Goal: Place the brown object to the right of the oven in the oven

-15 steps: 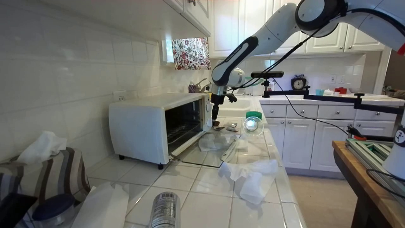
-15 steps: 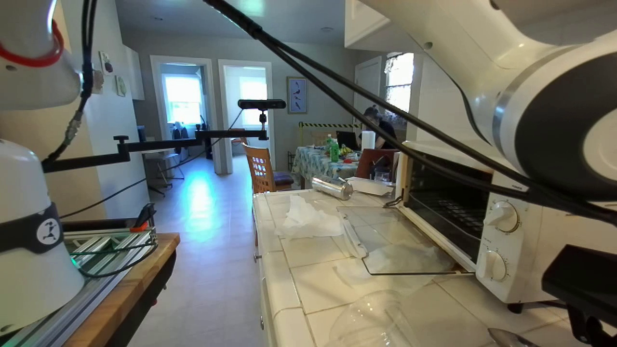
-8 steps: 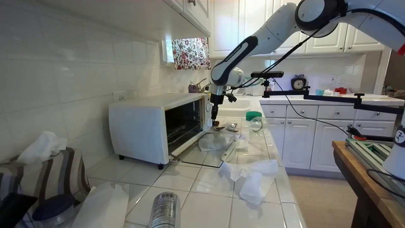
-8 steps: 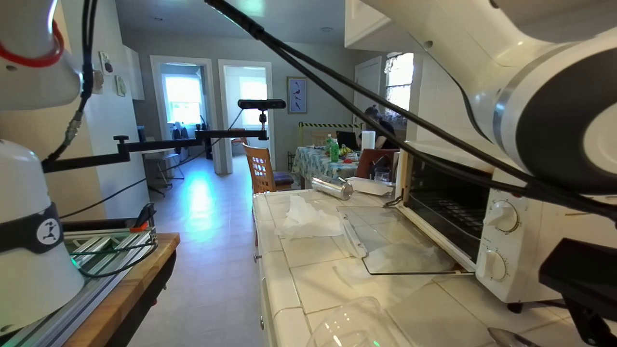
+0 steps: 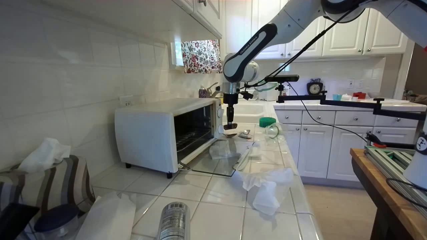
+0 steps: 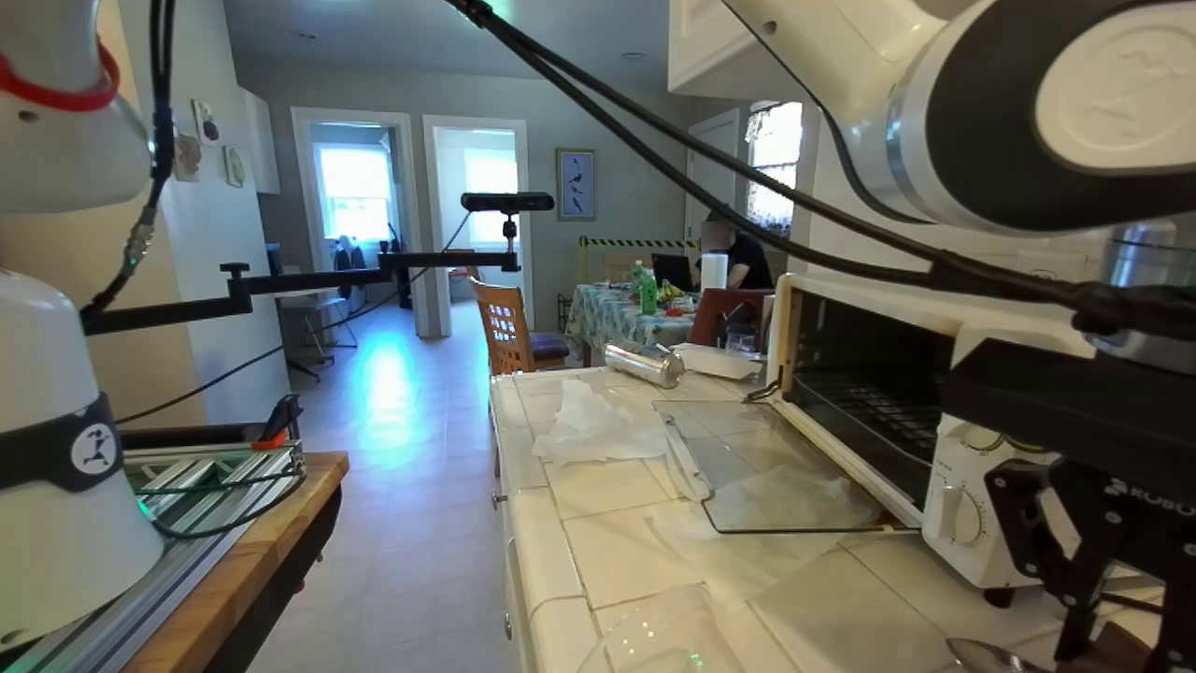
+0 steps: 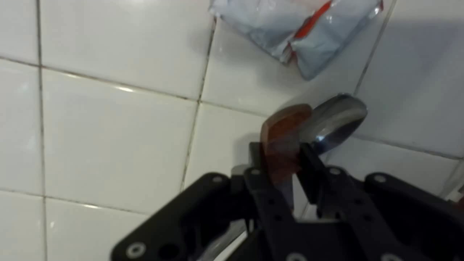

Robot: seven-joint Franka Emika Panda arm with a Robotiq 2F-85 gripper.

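Pinched between the two fingertips of my gripper [image 7: 280, 154] is the reddish-brown object [image 7: 284, 132], its lower part hidden by the fingers in the wrist view. In an exterior view the gripper [image 5: 230, 121] points straight down just beyond the oven's control-panel end, with the brown object [image 5: 230, 126] hanging slightly above the counter. The white oven [image 5: 143, 136] has its glass door folded down, and its dark inside [image 6: 860, 388] with a wire rack is exposed. Only part of the brown object [image 6: 1112, 650] shows at the bottom edge of an exterior view.
Under the gripper lies a metal spoon [image 7: 337, 119], with a crumpled foil packet [image 7: 308, 32] nearby. The lowered glass door [image 5: 213, 163] covers counter in front of the oven. A green-lidded container [image 5: 267, 122], clear plastic dome [image 5: 275, 130], wrinkled paper [image 5: 267, 190] and metal can [image 5: 174, 221] also stand around.
My gripper has narrowed around the brown object and risen a little with it, lifting it off the counter. The clear dome has turned and shifted toward the counter's outer edge.
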